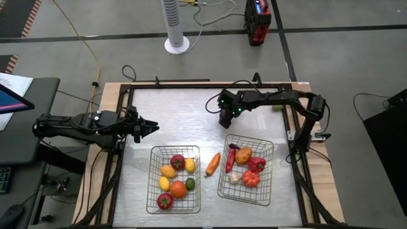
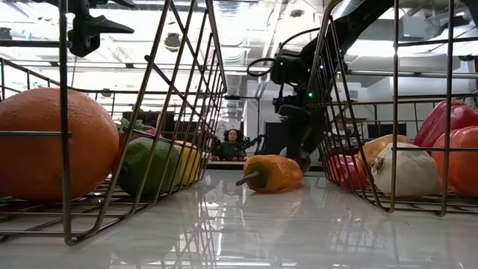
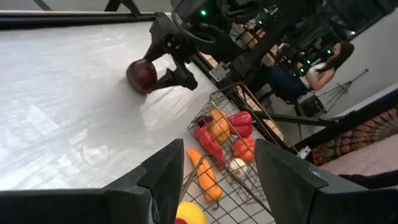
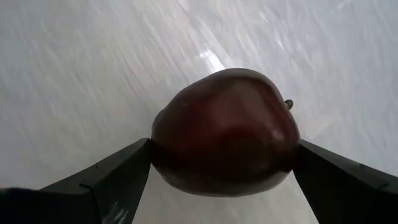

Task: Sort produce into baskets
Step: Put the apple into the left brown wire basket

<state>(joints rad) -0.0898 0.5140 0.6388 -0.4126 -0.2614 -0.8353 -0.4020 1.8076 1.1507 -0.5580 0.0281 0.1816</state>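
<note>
Dark red apple (image 4: 227, 132) sits clamped between the right gripper (image 1: 226, 121) jaws near the bench (image 1: 172, 121) back, both baskets (image 1: 174, 179) already well stocked – an orange pepper (image 1: 213, 163) lies between them unsorted – while the left gripper (image 1: 151, 129) waits apart, jaws open

We see bright overhead light | glare on the table (image 2: 246, 224) | blurred near basket wires (image 2: 67, 149)

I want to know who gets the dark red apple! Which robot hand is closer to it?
Right. The right gripper has its fingers on both sides of the dark red apple. The left gripper waits open, far across the table.
</note>
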